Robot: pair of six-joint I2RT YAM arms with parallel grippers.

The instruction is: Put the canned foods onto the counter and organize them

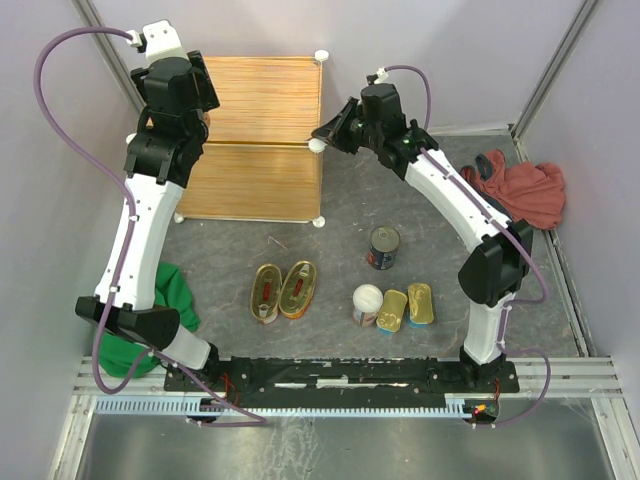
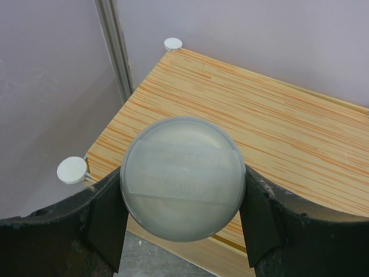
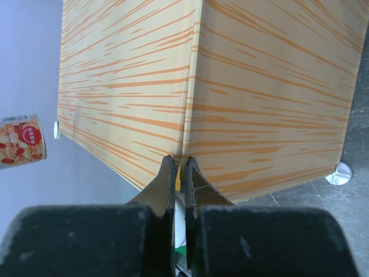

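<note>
Left gripper held white-lidded can, shown from its wrist, hidden from above, right gripper stood shut, holding counter's edge.

The counter is pale wood streaked orange, its knobs white; the can carries a whitish lid.

Bright, even light; faint soft shadows

White-lidded can over the wood-grain counter; six cans off it, nearer.
</note>
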